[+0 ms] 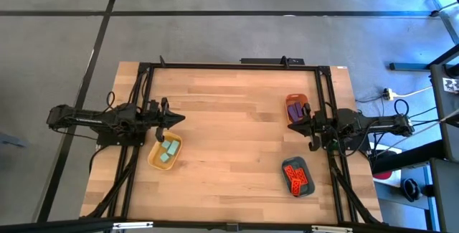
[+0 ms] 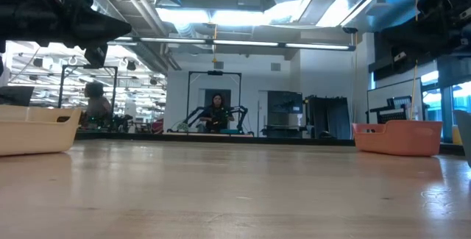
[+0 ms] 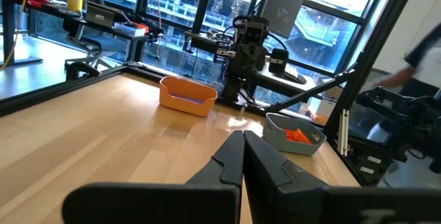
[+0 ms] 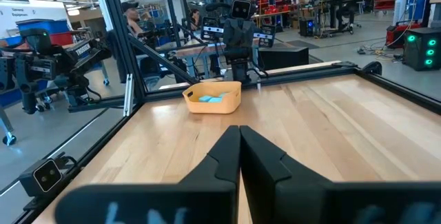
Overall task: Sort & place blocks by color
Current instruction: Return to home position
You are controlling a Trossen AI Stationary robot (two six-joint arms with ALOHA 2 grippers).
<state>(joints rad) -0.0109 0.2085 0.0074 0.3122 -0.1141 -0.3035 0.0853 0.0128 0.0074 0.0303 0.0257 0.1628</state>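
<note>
Pale teal blocks (image 1: 169, 150) lie in the yellow tray (image 1: 153, 160) near the table's left side; they also show in the right wrist view (image 4: 212, 98). Purple blocks (image 1: 294, 109) lie in the orange tray (image 1: 296, 100) at the right. Red-orange blocks (image 1: 297, 178) lie in the dark teal tray (image 1: 307, 170) at the near right and show in the left wrist view (image 3: 298, 136). My left gripper (image 1: 179, 119) is shut and empty, just beyond the yellow tray. My right gripper (image 1: 291, 126) is shut and empty beside the orange tray.
Black frame rails (image 1: 237, 67) run along the table's far, left and right sides. The wide wooden middle of the table (image 1: 237, 140) lies between the two arms. A person (image 2: 216, 112) sits far off in the room beyond the table.
</note>
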